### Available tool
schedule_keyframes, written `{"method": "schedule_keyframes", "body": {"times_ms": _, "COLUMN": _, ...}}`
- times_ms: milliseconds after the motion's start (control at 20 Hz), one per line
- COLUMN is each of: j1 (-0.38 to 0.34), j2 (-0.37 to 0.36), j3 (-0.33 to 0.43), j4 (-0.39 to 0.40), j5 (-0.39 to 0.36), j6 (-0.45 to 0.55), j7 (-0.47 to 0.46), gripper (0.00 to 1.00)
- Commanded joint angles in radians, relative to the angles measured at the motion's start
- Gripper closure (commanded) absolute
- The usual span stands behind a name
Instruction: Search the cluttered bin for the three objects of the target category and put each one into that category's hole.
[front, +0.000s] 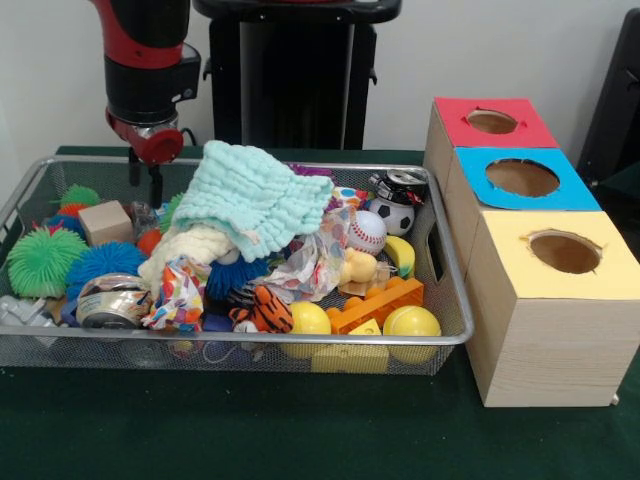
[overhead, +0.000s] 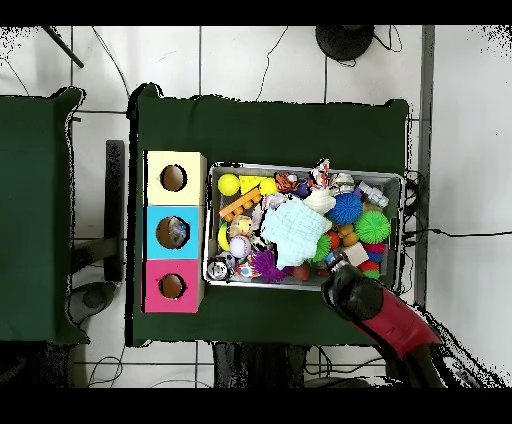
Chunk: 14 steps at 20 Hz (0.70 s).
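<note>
Three wooden boxes stand in a row well to the side of the gripper, each with a coloured top and a round hole: a red box, a blue box and a yellow box. They adjoin the wire mesh bin, presumably to keep each transfer short.

The gripper hangs over one end of the bin, at its back edge, with its dark tips pointing down. The fingers are open, and nothing visible hangs from it.

Contents lie heaped, so some items are partly hidden. Just beside and slightly below the gripper sits a plain wooden cube. Beyond that are spiky rubber balls, including a green one and a blue one. Across from the gripper, a quilted mint cloth drapes over the pile. Further off lie smooth yellow balls, a baseball, a small soccer ball and an orange studded brick.

The target category is not stated; candidate sets remain in the bin.
</note>
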Motion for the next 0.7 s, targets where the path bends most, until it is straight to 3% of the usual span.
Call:
{"method": "schedule_keyframes", "body": {"times_ms": 50, "j1": -0.021, "j2": 0.095, "j3": 0.083, "j4": 0.042, "j5": 0.055, "j6": -0.139, "j7": 0.247, "gripper": 0.00}}
{"method": "schedule_keyframes", "body": {"times_ms": 350, "j1": -0.038, "j2": 0.106, "j3": 0.130, "j4": 0.045, "j5": 0.058, "j6": -0.186, "j7": 0.256, "gripper": 0.00}}
{"method": "schedule_keyframes", "body": {"times_ms": 700, "j1": -0.127, "j2": 0.109, "j3": 0.267, "j4": 0.064, "j5": 0.039, "j6": -0.290, "j7": 0.283, "gripper": 0.00}}
